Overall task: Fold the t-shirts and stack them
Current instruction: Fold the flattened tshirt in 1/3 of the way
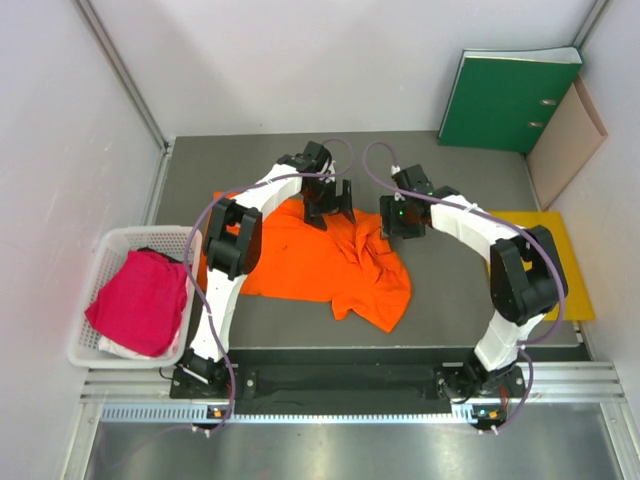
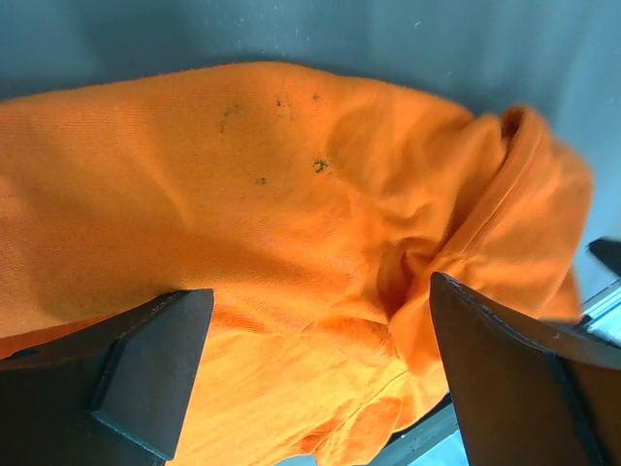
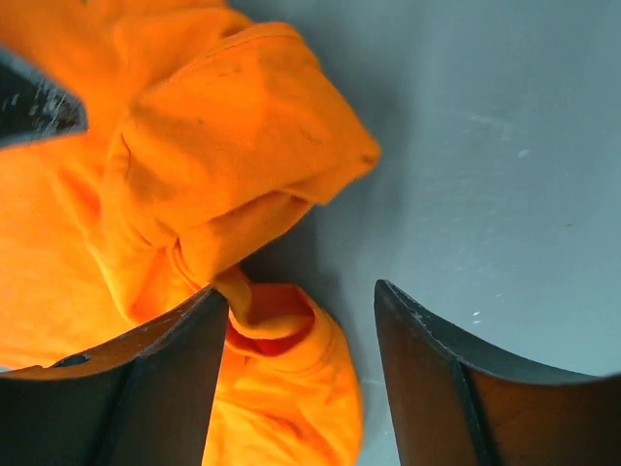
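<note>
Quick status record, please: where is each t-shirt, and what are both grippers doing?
orange t-shirt: crumpled on the table, unfolded
pink t-shirt: in the basket, left side
left gripper: open, over the orange t-shirt's far edge
right gripper: open, beside a bunched fold at the shirt's right side, nothing clamped
stack: not started
</note>
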`<state>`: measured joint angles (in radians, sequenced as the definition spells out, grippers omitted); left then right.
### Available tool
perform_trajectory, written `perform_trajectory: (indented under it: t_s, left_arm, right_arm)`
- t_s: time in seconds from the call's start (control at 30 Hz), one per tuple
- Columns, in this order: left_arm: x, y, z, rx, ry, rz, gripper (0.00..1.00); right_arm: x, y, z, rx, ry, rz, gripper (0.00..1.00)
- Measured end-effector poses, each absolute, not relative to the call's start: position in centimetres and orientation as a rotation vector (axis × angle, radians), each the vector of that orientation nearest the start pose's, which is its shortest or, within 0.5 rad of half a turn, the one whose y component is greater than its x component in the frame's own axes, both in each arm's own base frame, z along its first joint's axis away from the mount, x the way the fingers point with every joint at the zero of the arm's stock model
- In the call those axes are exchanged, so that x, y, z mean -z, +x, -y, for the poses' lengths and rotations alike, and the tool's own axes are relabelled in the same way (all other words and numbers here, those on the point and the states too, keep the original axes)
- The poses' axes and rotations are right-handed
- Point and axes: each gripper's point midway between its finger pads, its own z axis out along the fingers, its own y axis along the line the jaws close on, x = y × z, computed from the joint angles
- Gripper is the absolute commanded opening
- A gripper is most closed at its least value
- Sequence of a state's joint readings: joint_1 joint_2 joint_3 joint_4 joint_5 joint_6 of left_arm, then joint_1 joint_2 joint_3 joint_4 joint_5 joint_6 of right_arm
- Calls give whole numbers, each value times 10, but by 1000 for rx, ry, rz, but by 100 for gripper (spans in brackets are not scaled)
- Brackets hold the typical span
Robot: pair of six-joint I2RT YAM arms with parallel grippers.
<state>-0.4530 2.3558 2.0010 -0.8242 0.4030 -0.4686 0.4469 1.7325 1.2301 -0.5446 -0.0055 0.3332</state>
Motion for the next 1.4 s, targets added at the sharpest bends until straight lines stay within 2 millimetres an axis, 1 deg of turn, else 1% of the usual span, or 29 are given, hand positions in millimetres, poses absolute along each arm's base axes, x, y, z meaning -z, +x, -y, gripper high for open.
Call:
perform_trajectory:
  t_s: [0.07, 0.1, 0.23, 0.33, 0.4, 0.5, 0.63, 0.67, 0.7, 0.73, 0.83, 0.93, 1.03, 1.1, 1.2, 1.23, 1.27, 1.3, 1.4]
  left_arm:
    - [-46, 421, 301, 778, 94, -2870, 99]
    - [-46, 421, 301, 777, 94, -2870, 99]
    - [-46, 421, 300, 765, 97, -2875, 99]
    - [-46, 421, 299, 759, 107, -2874, 99]
    - [-46, 421, 299, 758, 112, -2874, 99]
    - [-46, 421, 299, 757, 119, -2874, 99]
    - [-46, 421, 298, 757, 122, -2874, 99]
    - [-46, 421, 298, 757, 122, -2874, 99]
    - [-46, 421, 298, 757, 123, -2874, 99]
    - [-46, 421, 298, 757, 123, -2874, 99]
    - [-45, 421, 298, 756, 125, -2874, 99]
    - [-45, 421, 298, 756, 125, -2875, 99]
    - [-45, 421, 298, 757, 125, -2875, 99]
    - [-45, 421, 298, 757, 125, -2876, 99]
    - [-45, 421, 298, 756, 126, -2876, 99]
    - [-45, 421, 298, 755, 126, -2876, 99]
    - [-45, 421, 298, 755, 126, -2876, 99]
    - [-45, 421, 298, 755, 126, -2876, 99]
    - [-45, 421, 298, 753, 126, -2876, 99]
  right_arm:
    - [-74, 357, -179, -286, -113, -2635, 61]
    - [-74, 358, -180, -297, -109, -2630, 61]
    - [-70, 365, -195, -408, -81, -2616, 60]
    - [-65, 374, -205, -539, -17, -2602, 60]
    - [-61, 379, -204, -607, 37, -2601, 60]
    - [-60, 385, -197, -693, 124, -2596, 60]
    - [-64, 394, -184, -784, 209, -2562, 60]
    - [-64, 395, -179, -804, 234, -2557, 60]
    - [-63, 393, -179, -824, 247, -2557, 60]
    - [-61, 394, -171, -844, 288, -2548, 60]
    - [-55, 390, -157, -913, 397, -2539, 60]
    - [-50, 390, -155, -968, 476, -2534, 59]
    - [-46, 396, -163, -1041, 518, -2508, 57]
    - [-41, 400, -168, -1084, 550, -2500, 50]
    - [-38, 405, -177, -1146, 567, -2497, 20]
    - [-35, 408, -180, -1147, 569, -2500, 5]
    - [-32, 411, -183, -1148, 572, -2506, 1]
    - [-28, 413, -185, -1139, 577, -2516, 0]
    - [-25, 417, -185, -1089, 596, -2542, 0]
